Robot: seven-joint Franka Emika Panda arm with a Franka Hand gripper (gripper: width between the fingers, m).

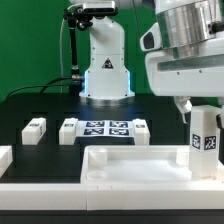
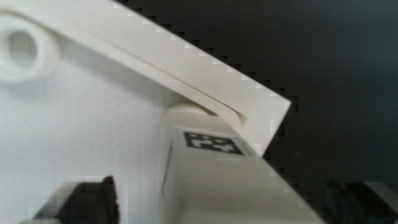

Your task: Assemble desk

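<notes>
The white desk tabletop [image 1: 130,160] lies flat at the front of the table, rim up. In the wrist view it [image 2: 89,110] fills most of the frame, with a round corner socket [image 2: 22,50]. My gripper [image 1: 203,112] is opening around a white square leg [image 1: 206,140] with a black-and-white tag. The leg stands upright at the tabletop's corner at the exterior view's right. In the wrist view the leg [image 2: 214,170] sits between my dark fingers [image 2: 86,200], with its far end at that corner. Whether it sits in a socket is hidden.
The marker board [image 1: 105,128] lies mid-table. Three loose legs lie around it: one far left [image 1: 35,127], one at its left edge [image 1: 68,130], one at its right edge [image 1: 142,128]. Low white rails [image 1: 5,157] border the front and left. The robot base [image 1: 105,75] stands behind.
</notes>
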